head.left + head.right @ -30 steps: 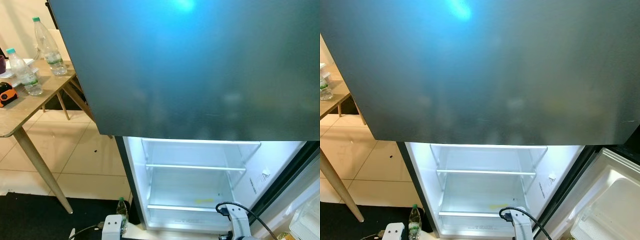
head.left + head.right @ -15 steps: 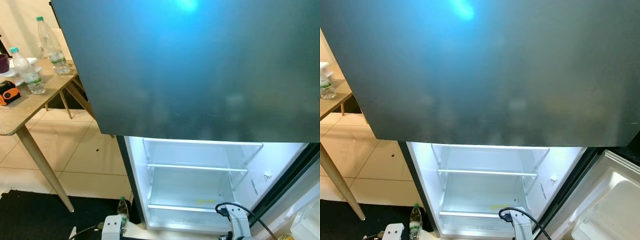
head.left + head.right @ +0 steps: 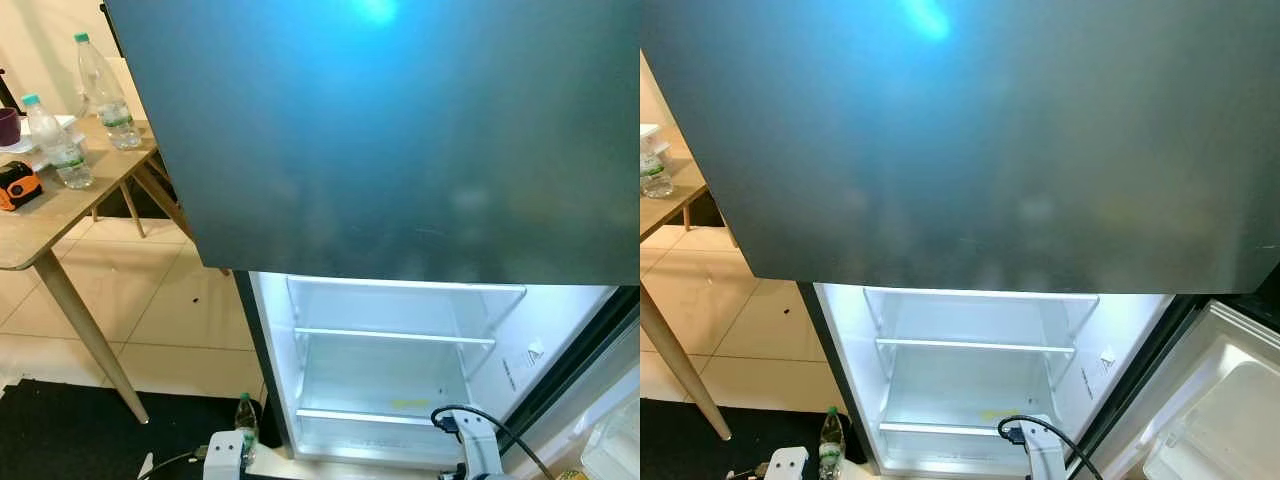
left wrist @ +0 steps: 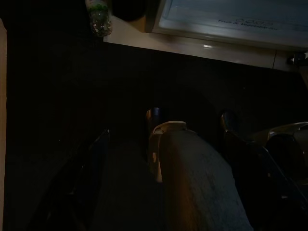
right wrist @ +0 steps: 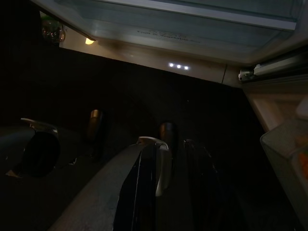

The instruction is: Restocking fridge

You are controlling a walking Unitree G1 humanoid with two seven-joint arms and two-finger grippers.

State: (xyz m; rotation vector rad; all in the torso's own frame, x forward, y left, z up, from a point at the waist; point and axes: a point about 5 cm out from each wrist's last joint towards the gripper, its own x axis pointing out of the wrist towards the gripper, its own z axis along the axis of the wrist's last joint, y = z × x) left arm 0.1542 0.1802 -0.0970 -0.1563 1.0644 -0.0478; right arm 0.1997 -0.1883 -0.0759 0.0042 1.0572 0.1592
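Judging by the lit fridge [image 3: 390,370], restocking has barely begun: its lower door hangs open at 4 o'clock, its glass shelves [image 3: 394,336] are bare, and nothing is loaded. The freezer door [image 3: 380,130] above is shut and takes up most of the head views. Both arms hang low and idle; the left gripper [image 4: 159,192] and right gripper [image 5: 159,192] point at the dark floor, neither carries anything, and in the gloom I cannot tell whether either pair of jaws is open or closed.

Stock is near at hand. One small bottle [image 3: 243,412] stands on the floor at 7 o'clock, just beside the fridge's lower left corner. Two more bottles [image 3: 58,145] stand on the table [image 3: 60,215] at 10 o'clock, well apart from the fridge. Everything is left to do: fetch a bottle, carry it over, set it on a shelf, close the door.

Pale floor tiles [image 3: 170,320] run under the table, and a black mat [image 3: 70,435] lies before the fridge. An orange tape measure [image 3: 14,186] and a dark cup [image 3: 8,126] sit at the table's far left
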